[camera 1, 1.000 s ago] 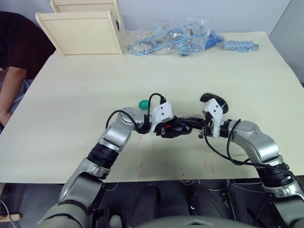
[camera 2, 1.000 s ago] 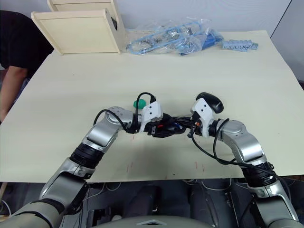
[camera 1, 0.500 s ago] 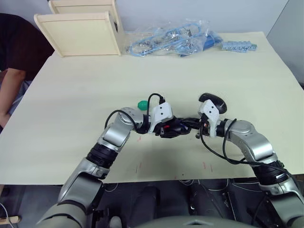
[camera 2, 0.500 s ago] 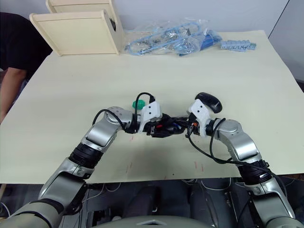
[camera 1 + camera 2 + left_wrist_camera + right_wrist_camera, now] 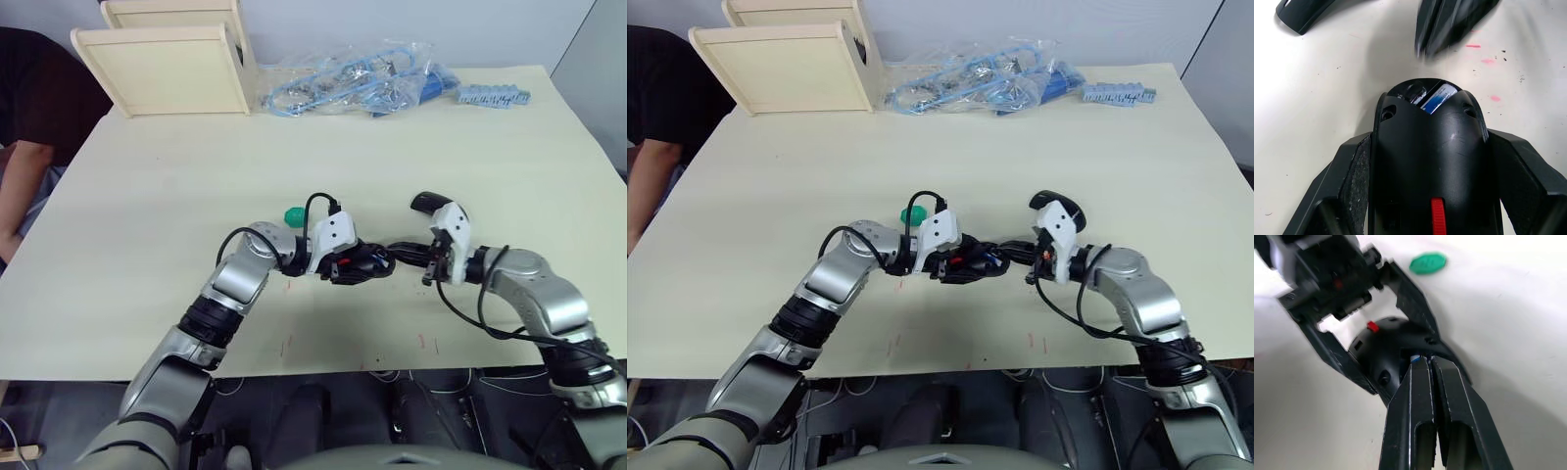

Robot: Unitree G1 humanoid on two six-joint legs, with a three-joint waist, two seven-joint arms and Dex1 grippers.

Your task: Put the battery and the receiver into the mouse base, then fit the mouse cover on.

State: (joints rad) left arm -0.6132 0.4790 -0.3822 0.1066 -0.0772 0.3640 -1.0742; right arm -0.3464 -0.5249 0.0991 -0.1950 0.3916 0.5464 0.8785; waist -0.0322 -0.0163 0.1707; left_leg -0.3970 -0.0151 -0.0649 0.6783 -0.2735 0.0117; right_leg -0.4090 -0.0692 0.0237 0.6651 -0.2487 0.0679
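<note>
Near the tabletop's [image 5: 147,196] front middle, I see the mouse base [image 5: 1430,161] clamped in my left gripper [image 5: 1427,196] jaws, the battery [image 5: 1437,98] seated inside. My right gripper [image 5: 1428,363], jaws closed and empty, points at it. The mouse cover [image 5: 428,202] lies just behind.

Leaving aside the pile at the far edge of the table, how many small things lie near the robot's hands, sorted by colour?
Black: 2, the mouse base and the mouse cover
Blue: 1, the battery, lying in the mouse base
Green: 1, the round disc
Total: 4
</note>
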